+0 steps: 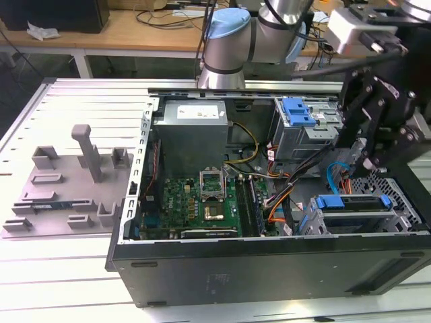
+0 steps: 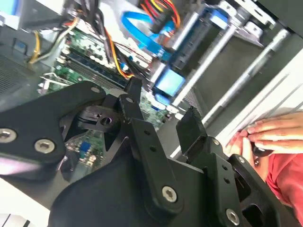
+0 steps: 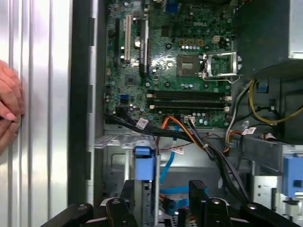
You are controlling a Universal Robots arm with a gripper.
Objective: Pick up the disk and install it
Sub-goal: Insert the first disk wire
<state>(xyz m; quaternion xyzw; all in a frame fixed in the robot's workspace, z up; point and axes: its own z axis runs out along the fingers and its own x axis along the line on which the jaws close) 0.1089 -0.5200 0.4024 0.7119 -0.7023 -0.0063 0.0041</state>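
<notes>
Blue-framed and silver, the disk [image 1: 353,214] stands on edge in the front corner bay of the computer case [image 1: 269,269], which stands open on the slotted worktop [image 1: 87,101].

Exterior view: the gripper [image 1: 363,156] hangs above that corner of the case, over the disk and apart from it.

Second wrist view: the jaws stand apart with nothing between them (the motherboard [image 2: 83,71] lies beyond them inside the case). A person's hand [image 2: 274,132] rests outside the case wall.

First wrist view: the jaws point down into the case towards the disk's bay.

Judged step: approach for the pick-up, as the disk is not yet gripped. A grasp from here would call for the jaws squared across the blue frame, clear of the blue cable [image 3: 168,163] beside the bay.
</notes>
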